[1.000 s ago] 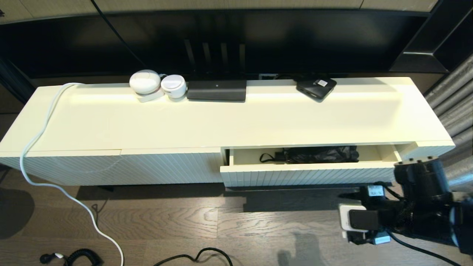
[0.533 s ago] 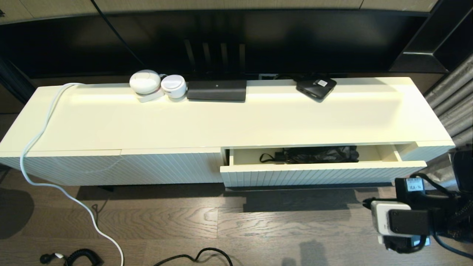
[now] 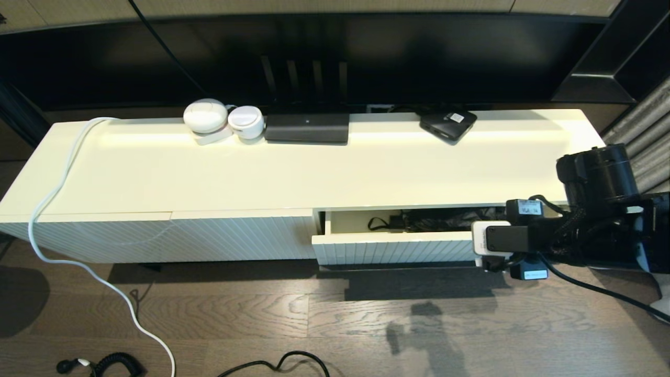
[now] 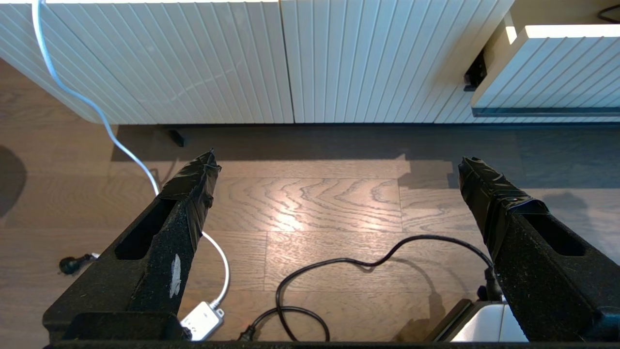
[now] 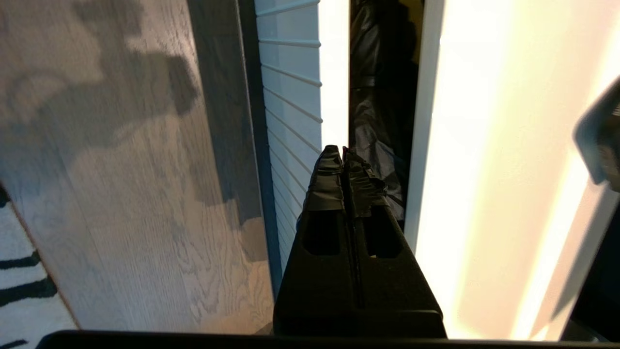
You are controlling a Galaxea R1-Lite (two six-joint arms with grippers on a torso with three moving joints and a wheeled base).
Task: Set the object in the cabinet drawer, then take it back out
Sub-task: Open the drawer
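The right claw (image 5: 343, 151) is hanging with its two black taped fingers pressed flat together and gripping nothing, its tips poised over the top edge of the cabinet drawer (image 3: 392, 246) near that drawer's right end. In the head view the right arm is reaching in from the right and covering that end of the ribbed front. The drawer is standing partly pulled out of the long white cabinet (image 3: 314, 167), and a black folded umbrella (image 3: 445, 219) with a wrist loop is lying inside it on the cream floor, just beyond the claw's tips in the right wrist view. Along the back of the cabinet's top are sitting two round white devices (image 3: 222, 121), a flat black box (image 3: 306, 128) and a small black box (image 3: 447, 124). The left claw (image 4: 334, 169) is hanging idle above the wooden floor (image 4: 310, 203) with its fingers spread wide apart, a white cable (image 4: 97, 116) and a black cable (image 4: 348, 264) trailing below it.
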